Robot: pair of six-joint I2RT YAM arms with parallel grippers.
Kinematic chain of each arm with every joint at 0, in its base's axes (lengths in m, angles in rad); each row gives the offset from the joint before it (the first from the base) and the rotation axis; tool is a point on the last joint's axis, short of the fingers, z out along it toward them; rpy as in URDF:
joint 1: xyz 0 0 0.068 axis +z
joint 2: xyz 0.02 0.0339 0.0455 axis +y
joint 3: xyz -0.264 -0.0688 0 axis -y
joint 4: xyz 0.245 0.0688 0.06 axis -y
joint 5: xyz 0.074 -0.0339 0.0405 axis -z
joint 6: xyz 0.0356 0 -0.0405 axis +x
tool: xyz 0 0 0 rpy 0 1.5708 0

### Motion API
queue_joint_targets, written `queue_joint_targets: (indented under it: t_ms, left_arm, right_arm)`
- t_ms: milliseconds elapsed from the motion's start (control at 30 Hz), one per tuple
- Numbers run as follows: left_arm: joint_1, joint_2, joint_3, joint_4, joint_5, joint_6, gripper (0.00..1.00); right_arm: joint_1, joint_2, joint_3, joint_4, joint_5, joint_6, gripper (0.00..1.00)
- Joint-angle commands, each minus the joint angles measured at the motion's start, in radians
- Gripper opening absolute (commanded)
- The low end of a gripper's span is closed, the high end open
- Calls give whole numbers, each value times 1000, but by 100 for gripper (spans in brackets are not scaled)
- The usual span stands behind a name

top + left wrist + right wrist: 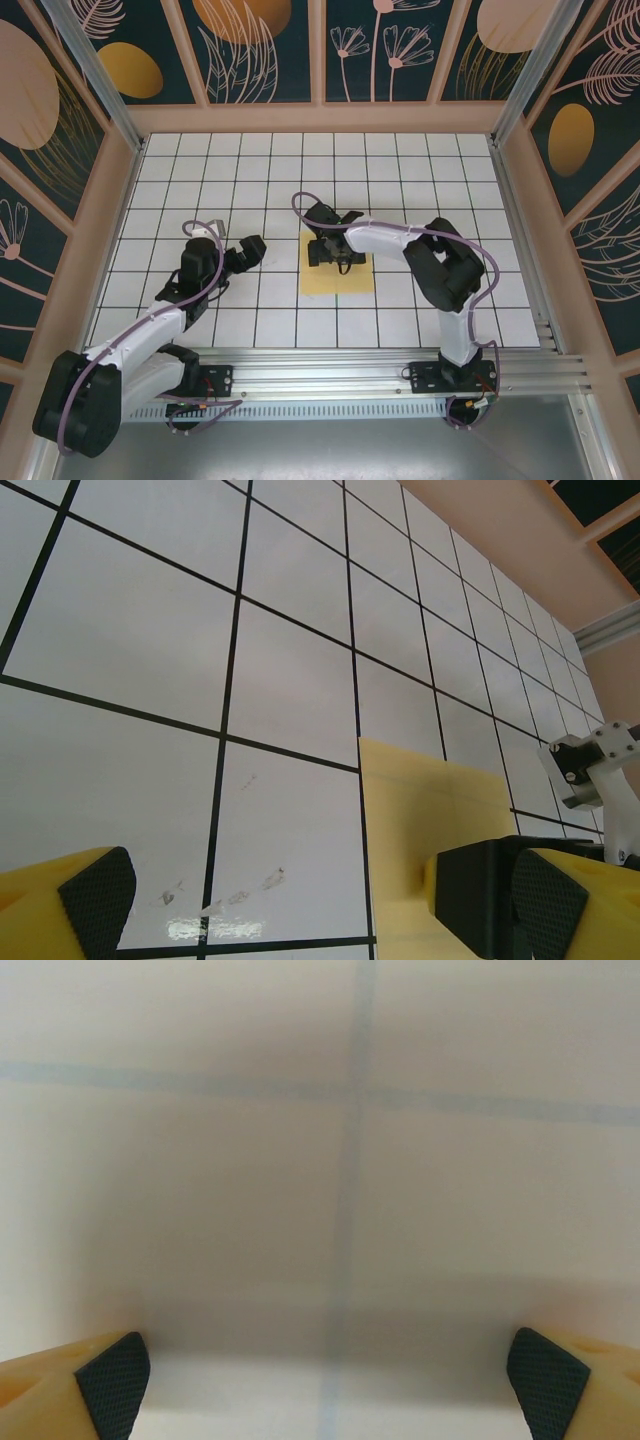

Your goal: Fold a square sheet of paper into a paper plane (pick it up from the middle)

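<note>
Sheet of paper (340, 282): pale yellow square, lying flat near the middle of the surface; grid lines show through it (320, 1160).
Surface (200, 170): white tiles, black grid lines.
Right pincer (335, 258): low over the sheet, fingers spread wide, pinching nothing.
Left pincer (250, 250): spread, empty, near the sheet's left edge (440, 810).

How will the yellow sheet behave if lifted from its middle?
Probably floppy and light: grid lines show through the square sheet of paper in the right wrist view, so it looks thin. Lying flat on the smooth table, it may slide rather than pinch between the open right tool.
</note>
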Motion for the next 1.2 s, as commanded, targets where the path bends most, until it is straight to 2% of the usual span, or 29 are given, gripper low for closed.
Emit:
queue_joint_targets:
  t_ms: [0,133,333,600,733,800,1000,1167]
  left_arm:
    - [-6,-23,-10,-18,-10,23,99]
    - [-5,-46,-21,-26,-15,26,99]
    - [-4,-73,-19,-41,-21,40,99]
    - [-5,-58,-17,-17,11,27,99]
    - [-5,-44,-10,-10,27,22,99]
    - [-4,-39,-7,-10,32,16,99]
    - [-5,-35,2,-15,43,14,98]
    - [-5,-39,13,-35,51,13,99]
  right_arm:
    - [0,76,-16,-38,-1,5,97]
    - [-3,92,-67,13,-58,11,94]
    - [-4,97,-55,22,-71,9,89]
    - [-4,87,25,-45,-24,-3,90]
    - [-6,79,22,-37,-34,4,87]
    - [-10,85,0,-17,-60,12,77]
    - [-5,59,-4,-24,-37,30,71]
    - [-5,-12,-5,-25,-9,35,56]
